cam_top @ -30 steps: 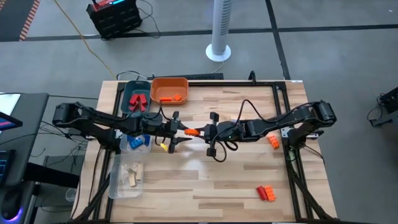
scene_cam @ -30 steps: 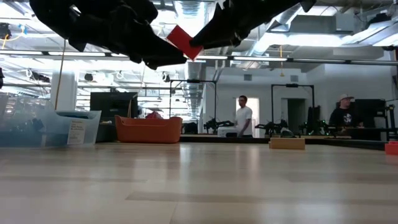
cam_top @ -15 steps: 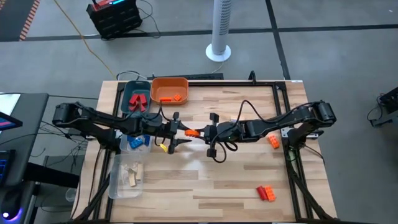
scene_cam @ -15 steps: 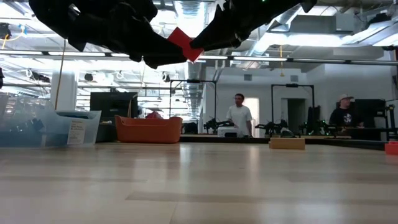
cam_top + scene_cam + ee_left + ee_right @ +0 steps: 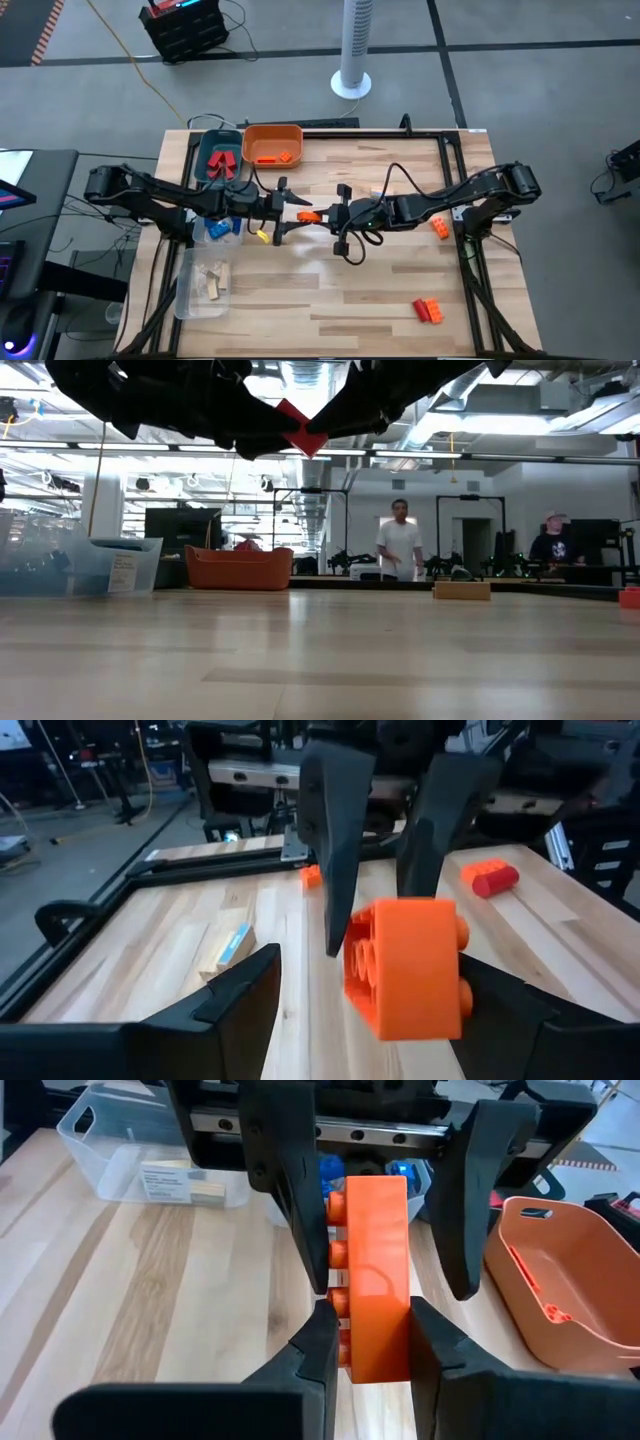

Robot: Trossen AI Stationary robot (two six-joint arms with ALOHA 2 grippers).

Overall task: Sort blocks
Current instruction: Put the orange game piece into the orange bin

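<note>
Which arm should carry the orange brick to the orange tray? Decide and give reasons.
Left, probably. The right gripper holds the orange brick, and the open left gripper already straddles it mid-table. The orange tray lies on the left arm's side, so finishing the handover looks shorter.

Low view cuts both arms off at the top; the blue blocks lie half hidden under the left arm

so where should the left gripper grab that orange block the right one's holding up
On the free half of the orange block, away from the right gripper, which pinches its near end. Its flat side faces are exposed there. The left gripper faces it head-on with fingers open on either side, so coming straight in and closing on the studs and hollow underside looks best.
</note>
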